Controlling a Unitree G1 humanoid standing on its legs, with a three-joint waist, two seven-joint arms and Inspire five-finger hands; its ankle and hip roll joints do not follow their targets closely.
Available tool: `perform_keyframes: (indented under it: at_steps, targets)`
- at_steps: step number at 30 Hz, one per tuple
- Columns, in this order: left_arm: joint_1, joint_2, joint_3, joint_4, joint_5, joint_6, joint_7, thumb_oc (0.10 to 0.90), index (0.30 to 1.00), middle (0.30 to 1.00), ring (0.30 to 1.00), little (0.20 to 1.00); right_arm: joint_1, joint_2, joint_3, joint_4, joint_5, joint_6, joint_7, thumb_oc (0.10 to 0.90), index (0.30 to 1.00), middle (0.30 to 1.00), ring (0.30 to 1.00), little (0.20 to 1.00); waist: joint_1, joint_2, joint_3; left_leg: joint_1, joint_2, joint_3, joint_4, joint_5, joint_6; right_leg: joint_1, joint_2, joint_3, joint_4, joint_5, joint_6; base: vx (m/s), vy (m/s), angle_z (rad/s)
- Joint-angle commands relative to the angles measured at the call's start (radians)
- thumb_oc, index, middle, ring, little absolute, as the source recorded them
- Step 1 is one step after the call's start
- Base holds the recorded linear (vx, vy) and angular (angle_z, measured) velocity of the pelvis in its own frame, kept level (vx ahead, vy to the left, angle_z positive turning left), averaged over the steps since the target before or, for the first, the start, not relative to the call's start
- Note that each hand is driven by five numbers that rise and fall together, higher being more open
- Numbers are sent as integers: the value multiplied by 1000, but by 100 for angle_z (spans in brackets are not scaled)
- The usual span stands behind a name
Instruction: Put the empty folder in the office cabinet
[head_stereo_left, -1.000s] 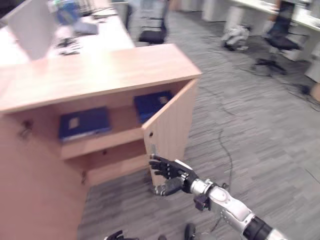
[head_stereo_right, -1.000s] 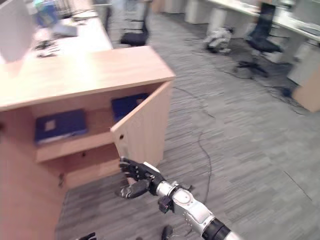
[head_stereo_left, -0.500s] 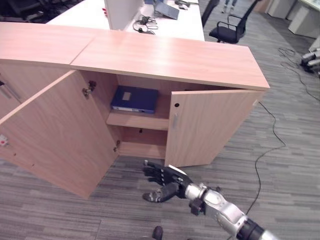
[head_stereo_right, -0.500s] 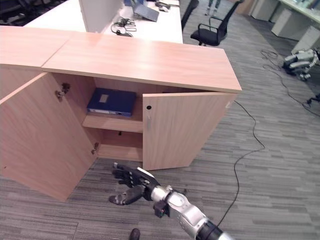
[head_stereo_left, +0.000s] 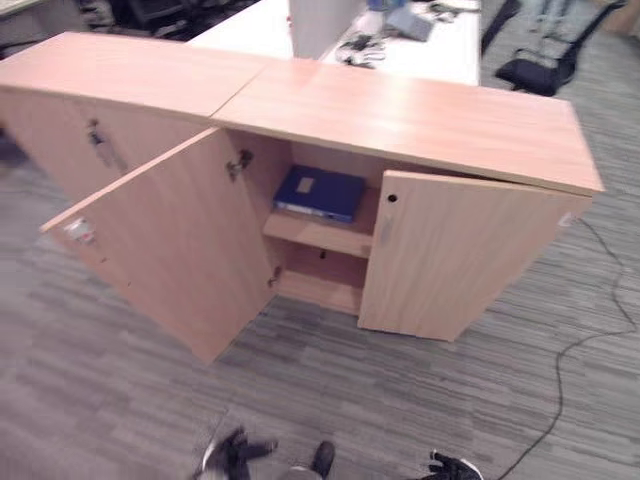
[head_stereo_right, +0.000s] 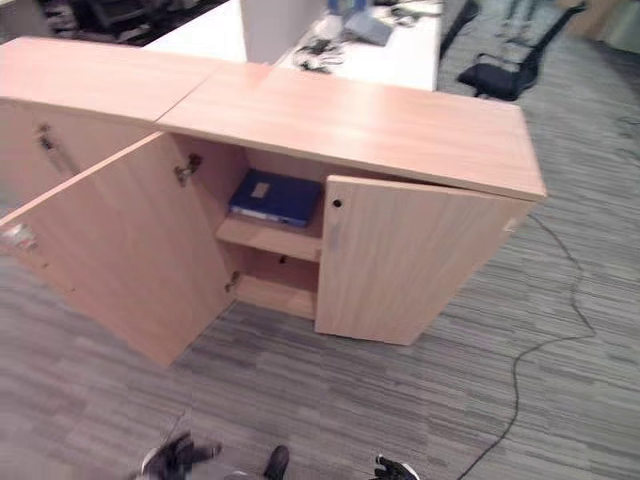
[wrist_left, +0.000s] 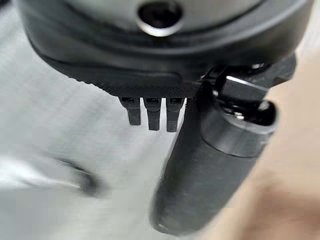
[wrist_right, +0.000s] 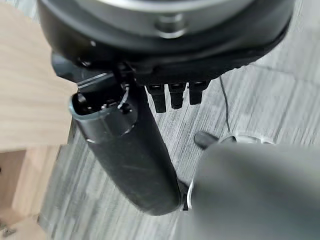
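Note:
A blue folder (head_stereo_left: 320, 192) lies flat on the upper shelf inside the wooden office cabinet (head_stereo_left: 400, 110). The cabinet's left door (head_stereo_left: 170, 250) swings wide open. Its right door (head_stereo_left: 460, 260) stands ajar and hides the shelf's right part. My left hand (head_stereo_left: 235, 455) and right hand (head_stereo_left: 450, 467) sit low at the bottom edge of the eye views, over the carpet and well short of the cabinet. In the wrist views the left hand (wrist_left: 200, 175) and the right hand (wrist_right: 125, 150) show a straight thumb, and both are empty.
A second wooden cabinet (head_stereo_left: 100, 100) joins on at the left. Behind stand a white desk (head_stereo_left: 440, 40) with cables and a black office chair (head_stereo_left: 540, 70). Grey carpet (head_stereo_left: 330, 390) spreads in front of the cabinet.
The camera has swung and pulled back, so the whole cabinet front shows. My right hand has dropped from in front of the right door to the bottom edge.

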Motion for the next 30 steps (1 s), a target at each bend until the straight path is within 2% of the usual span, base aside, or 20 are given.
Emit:
perform_keyframes:
  at_steps: [1, 4, 5, 6, 7, 8, 10, 11, 15, 16, 18, 20, 21, 22, 23, 24, 25, 26, 28, 30]
  targets:
    - [152, 335, 185, -95, -18, -67, 5, 800, 900, 900, 900, 900, -3, -28, -122, 35, 0, -27, -13, 800, 900, 900, 900, 900, 51, 23, 18, -15, 147, 110, 182, -150, 86, -43, -56, 13, 174, -162, 71, 5, 121, 56]
    - [157, 393, 270, -53, -8, -83, 15, 800, 900, 900, 900, 900, -15, -37, -210, 130, 33, -27, -24, 800, 900, 900, 900, 900, 55, 41, -2, 25, 239, 64, 109, -94, 43, -36, -73, 12, 168, -156, 84, 56, 204, 71]
    - [107, 414, 255, -27, 7, -64, 44, 800, 900, 900, 900, 900, -15, -33, -194, 142, 37, -21, -21, 800, 900, 900, 900, 900, 41, 45, -13, 45, 269, 52, 78, -90, 29, -28, -74, 29, 162, -171, 92, 85, 251, 73]
    - [26, 384, 200, -57, 60, -76, 105, 800, 900, 900, 900, 900, -25, -13, -185, 156, 29, -18, -31, 800, 900, 900, 900, 900, 22, 46, -18, 55, 300, 53, 24, -45, 22, -32, -74, 30, 149, -155, 90, 172, 586, 51]
    - [68, 237, 202, -358, 121, -74, 151, 800, 900, 900, 900, 900, -6, -32, -246, 176, -3, -6, -39, 800, 900, 900, 900, 900, 11, 57, -28, 82, 333, 48, -60, 0, -8, -3, -97, 23, 124, -138, 108, 144, 657, 52]
    - [81, 219, 204, -375, 125, -69, 139, 800, 900, 900, 900, 900, -6, -40, -263, 188, -6, -3, -34, 800, 900, 900, 900, 900, 10, 71, -42, 89, 323, 44, -72, -14, -14, 11, -110, 15, 116, -128, 117, 194, 738, 57]
    - [85, 236, 217, -354, 134, -61, 130, 800, 900, 900, 900, 900, -1, -46, -328, 190, 60, 3, -17, 800, 900, 900, 900, 900, 2, 90, -63, 96, 287, 52, -78, -45, -15, 16, -154, 2, 106, -97, 141, 123, 580, 59]
    - [85, 268, 232, -325, 144, -54, 124, 800, 900, 900, 900, 900, 4, -42, -387, 199, 132, 7, -1, 800, 900, 900, 900, 900, -5, 92, -77, 110, 239, 61, -89, -73, 1, 17, -203, -3, 102, -54, 164, 131, 635, -20]
    - [58, 352, 258, -350, 183, -45, 119, 800, 900, 900, 900, 900, -17, -29, -432, 205, 224, 10, 17, 800, 900, 900, 900, 900, -5, 68, -101, 130, 128, 107, -90, -159, 63, -8, -294, 19, 56, 49, 224, 77, 620, -31]
    - [10, 414, 256, -356, 201, -45, 129, 800, 900, 900, 900, 900, -30, -14, -419, 183, 252, 4, 27, 800, 900, 900, 900, 900, -15, 58, -100, 147, 53, 136, -90, -189, 111, -40, -349, 47, 50, 136, 255, 21, 568, -22]
    - [7, 415, 255, -354, 201, -45, 129, 800, 900, 900, 900, 900, -31, -14, -420, 183, 252, 4, 27, 800, 900, 900, 900, 900, -10, 56, -98, 149, 52, 140, -90, -190, 112, -44, -351, 54, 55, 134, 256, 18, 272, -28]
    - [-27, 448, 236, -352, 209, -44, 119, 800, 900, 900, 900, 900, -29, -9, -403, 181, 252, 3, 34, 800, 900, 900, 900, 900, -20, 63, -91, 166, 35, 141, -90, -201, 131, -54, -355, 86, 122, 103, 241, 41, 227, -36]
    - [-59, 468, 212, -341, 211, -48, 115, 800, 900, 900, 900, 900, -28, -4, -390, 179, 253, 2, 40, 800, 900, 900, 900, 900, -34, 62, -85, 168, 28, 136, -90, -197, 141, -67, -343, 143, 176, 91, 228, 93, 267, -16]
    - [-116, 476, 163, -334, 210, -56, 107, 800, 900, 900, 900, 900, -19, 1, -362, 177, 251, 0, 53, 800, 900, 900, 900, 900, -61, 67, -84, 188, 27, 124, -90, -207, 153, -92, -256, 263, 219, 6, 194, 126, 227, -7]
    - [-142, 472, 136, -334, 208, -56, 97, 800, 900, 900, 900, 900, -14, -1, -346, 178, 251, -1, 57, 800, 900, 900, 900, 900, -78, 67, -80, 197, 23, 118, -90, -210, 159, -108, -199, 304, 216, -31, 182, 139, 158, -2]
    - [-177, 468, 108, -330, 195, -57, 92, 800, 900, 900, 900, 900, -14, -5, -336, 179, 253, -3, 56, 800, 900, 900, 900, 900, -87, 67, -74, 194, 21, 117, -90, -206, 162, -142, -147, 335, 207, -34, 171, 68, 56, 6]
    - [-221, 463, 82, -314, 168, -55, 90, 800, 900, 900, 900, 900, -18, -15, -317, 178, 256, -4, 53, 800, 900, 900, 900, 900, -108, 63, -56, 204, 12, 111, -90, -209, 169, -191, -83, 348, 189, -23, 157, 54, -14, 0]
    - [-317, 462, 22, -236, 143, -51, 89, 800, 900, 900, 900, 900, -13, -26, -317, 189, 275, -4, 44, 800, 900, 900, 900, 900, -125, 48, -53, 186, -2, 89, -90, -199, 166, -171, -48, 351, 105, -18, 160, 42, -28, 0]
    - [-359, 457, 7, -222, 128, -42, 91, 800, 900, 900, 900, 900, -3, -27, -323, 200, 280, -4, 40, 800, 900, 900, 900, 900, -131, 38, -57, 184, -8, 77, -90, -198, 162, -156, -42, 351, 84, -11, 151, 106, -76, 56]
    - [-379, 440, -3, -209, 97, -43, 88, 800, 900, 900, 900, 900, 8, -38, -342, 210, 276, 4, 46, 800, 900, 900, 900, 900, -145, 35, -83, 189, 7, 90, -90, -205, 147, -118, -24, 335, 24, 7, 152, 182, -82, 63]
